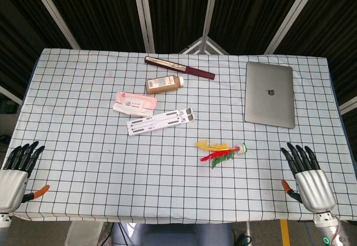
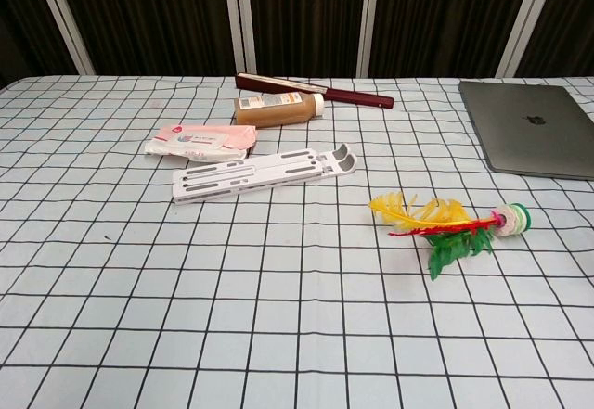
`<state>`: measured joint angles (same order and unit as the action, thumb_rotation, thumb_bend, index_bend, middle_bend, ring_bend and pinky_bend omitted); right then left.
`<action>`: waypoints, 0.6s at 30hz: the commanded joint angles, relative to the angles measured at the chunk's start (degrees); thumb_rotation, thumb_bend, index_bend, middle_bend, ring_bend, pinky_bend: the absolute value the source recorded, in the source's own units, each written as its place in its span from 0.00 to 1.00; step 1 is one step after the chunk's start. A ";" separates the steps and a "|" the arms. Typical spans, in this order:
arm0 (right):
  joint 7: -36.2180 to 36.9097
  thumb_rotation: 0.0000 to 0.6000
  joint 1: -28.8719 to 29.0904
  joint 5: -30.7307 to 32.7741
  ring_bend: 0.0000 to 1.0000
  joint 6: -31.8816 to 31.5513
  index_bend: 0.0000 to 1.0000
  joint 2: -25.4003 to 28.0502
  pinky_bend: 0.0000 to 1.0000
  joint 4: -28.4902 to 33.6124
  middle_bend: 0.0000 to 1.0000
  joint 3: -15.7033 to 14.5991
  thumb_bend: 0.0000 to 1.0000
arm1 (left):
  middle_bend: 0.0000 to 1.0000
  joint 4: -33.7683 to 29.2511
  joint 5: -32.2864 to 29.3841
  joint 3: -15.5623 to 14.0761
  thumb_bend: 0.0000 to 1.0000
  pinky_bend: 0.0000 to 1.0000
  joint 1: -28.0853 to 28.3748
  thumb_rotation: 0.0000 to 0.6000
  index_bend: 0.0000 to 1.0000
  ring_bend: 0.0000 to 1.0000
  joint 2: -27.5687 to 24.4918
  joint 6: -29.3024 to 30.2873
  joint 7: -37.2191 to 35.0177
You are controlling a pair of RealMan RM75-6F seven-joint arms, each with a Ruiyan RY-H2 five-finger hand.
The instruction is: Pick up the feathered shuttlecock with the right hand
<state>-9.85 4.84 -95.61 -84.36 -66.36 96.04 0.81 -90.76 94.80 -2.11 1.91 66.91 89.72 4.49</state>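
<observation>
The feathered shuttlecock [image 1: 221, 150] lies flat on the checked tablecloth, yellow, red and green feathers pointing left and its white and green base to the right; the chest view shows the shuttlecock [image 2: 452, 226] at centre right. My right hand [image 1: 306, 178] is near the table's front right corner, open, fingers stretched forward, holding nothing, well right of the shuttlecock. My left hand [image 1: 15, 170] rests open at the front left edge. Neither hand shows in the chest view.
A closed grey laptop [image 1: 270, 93] lies behind the shuttlecock at the right. A white folding stand [image 1: 161, 121], a pink wipes pack [image 1: 134, 104], a brown bottle [image 1: 164, 83] and a dark red folded fan [image 1: 179, 67] sit at centre left and back.
</observation>
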 commanded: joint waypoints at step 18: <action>-9.02 1.00 16.45 17.23 0.00 18.38 0.41 -26.44 0.00 -2.87 0.11 8.83 0.34 | 0.00 -0.54 -0.37 -0.23 0.00 0.00 0.42 1.00 0.00 0.00 -1.06 -1.01 -2.28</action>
<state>-17.86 20.06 -80.04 -66.70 -90.40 94.92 8.79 -91.28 94.42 -2.32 2.34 65.87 88.71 2.26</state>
